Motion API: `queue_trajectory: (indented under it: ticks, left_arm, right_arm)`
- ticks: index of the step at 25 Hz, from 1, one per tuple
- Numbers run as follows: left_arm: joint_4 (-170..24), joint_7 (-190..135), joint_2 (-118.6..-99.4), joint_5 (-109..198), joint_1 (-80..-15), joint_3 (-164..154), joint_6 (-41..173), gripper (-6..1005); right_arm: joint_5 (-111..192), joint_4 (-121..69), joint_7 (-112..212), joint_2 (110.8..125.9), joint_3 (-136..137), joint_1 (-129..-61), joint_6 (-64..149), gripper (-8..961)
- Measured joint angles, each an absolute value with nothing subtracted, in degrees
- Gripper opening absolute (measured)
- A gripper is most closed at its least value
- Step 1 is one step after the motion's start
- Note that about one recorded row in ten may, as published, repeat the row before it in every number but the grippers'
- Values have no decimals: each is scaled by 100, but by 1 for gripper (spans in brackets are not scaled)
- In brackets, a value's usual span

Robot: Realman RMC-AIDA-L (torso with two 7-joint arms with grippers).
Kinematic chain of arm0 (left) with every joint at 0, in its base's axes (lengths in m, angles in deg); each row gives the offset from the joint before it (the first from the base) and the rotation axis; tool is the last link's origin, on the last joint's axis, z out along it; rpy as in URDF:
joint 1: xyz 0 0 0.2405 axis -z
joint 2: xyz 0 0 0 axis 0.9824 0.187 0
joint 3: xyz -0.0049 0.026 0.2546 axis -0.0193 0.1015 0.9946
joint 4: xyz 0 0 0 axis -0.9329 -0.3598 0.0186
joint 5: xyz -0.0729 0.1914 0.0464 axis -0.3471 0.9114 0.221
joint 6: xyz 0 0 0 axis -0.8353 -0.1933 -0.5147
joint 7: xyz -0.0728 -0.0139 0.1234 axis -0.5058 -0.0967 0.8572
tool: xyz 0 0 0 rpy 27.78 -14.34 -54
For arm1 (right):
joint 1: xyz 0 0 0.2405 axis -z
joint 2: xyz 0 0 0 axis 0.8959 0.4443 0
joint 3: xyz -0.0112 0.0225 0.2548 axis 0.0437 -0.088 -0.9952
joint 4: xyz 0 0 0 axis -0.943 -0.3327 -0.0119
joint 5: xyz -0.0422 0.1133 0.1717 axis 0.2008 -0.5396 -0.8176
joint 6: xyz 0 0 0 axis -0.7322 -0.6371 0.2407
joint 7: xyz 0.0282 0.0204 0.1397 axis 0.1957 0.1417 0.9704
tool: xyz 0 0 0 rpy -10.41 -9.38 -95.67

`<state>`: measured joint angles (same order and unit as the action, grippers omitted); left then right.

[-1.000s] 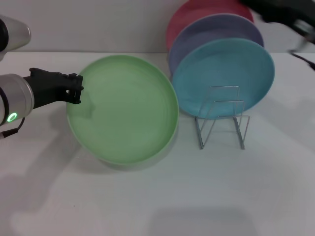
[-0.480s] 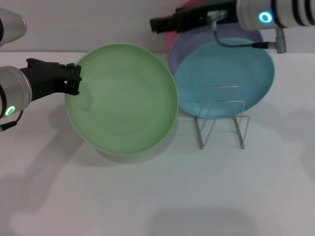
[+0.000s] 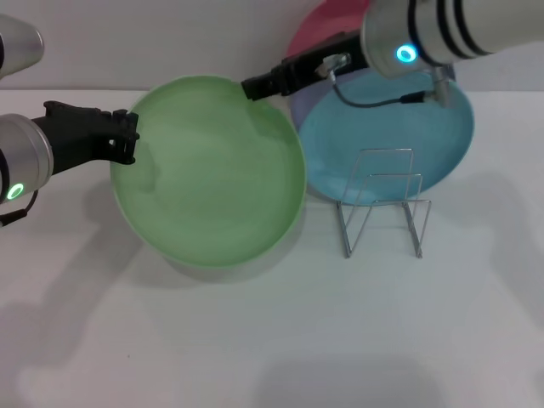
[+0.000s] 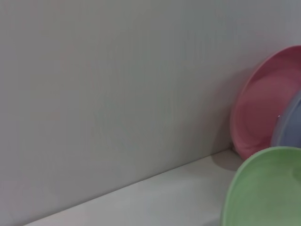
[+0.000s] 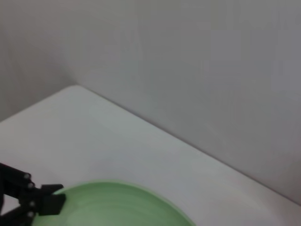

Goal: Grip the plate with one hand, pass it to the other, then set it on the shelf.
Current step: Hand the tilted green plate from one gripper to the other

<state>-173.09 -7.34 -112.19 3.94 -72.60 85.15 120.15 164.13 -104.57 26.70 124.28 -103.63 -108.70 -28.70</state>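
Note:
The light green plate [image 3: 212, 178] is held tilted up above the white table, its face toward me. My left gripper [image 3: 129, 144], black on the silver-grey arm, is shut on the plate's left rim. My right gripper [image 3: 253, 87], black on the white ringed arm with a cyan light, reaches in from the right and sits at the plate's upper right rim. The plate's edge also shows in the left wrist view [image 4: 268, 188] and in the right wrist view [image 5: 117, 207], where the left gripper [image 5: 49, 202] shows too. The silver wire rack [image 3: 382, 204] stands to the plate's right.
A turquoise plate [image 3: 399, 127], a lavender plate [image 3: 304, 102] and a pink plate [image 3: 319, 30] lean stacked against the back wall behind the rack. The pink plate [image 4: 268, 108] also shows in the left wrist view. White table [image 3: 272, 340] lies in front.
My right arm has swung in from the upper right, moving left and down to the green plate's upper rim. The left gripper has raised the plate slightly.

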Motion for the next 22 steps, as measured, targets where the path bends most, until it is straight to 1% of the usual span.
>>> queue_trajectory:
  ticks: [6, 13, 21, 22]
  left_arm:
    - [-17308, -730, -11219, 394, -7218, 8515, 12038, 89]
    - [-17309, -662, -11219, 357, -7216, 8509, 12049, 98]
    - [-17309, -658, -11219, 351, -7251, 8507, 12050, 108]
    - [-17309, -658, -11219, 351, -7251, 8507, 12050, 109]
  right_arm:
    - [16395, -9889, 2531, 12435, -10260, -11110, -2593, 716]
    - [16380, -9582, 2441, 12444, -10129, -11241, -2442, 717]
    - [16375, -9374, 2406, 12447, -10003, -11357, -2319, 675]
    - [16375, -9374, 2406, 12447, -10003, -11357, -2319, 633]
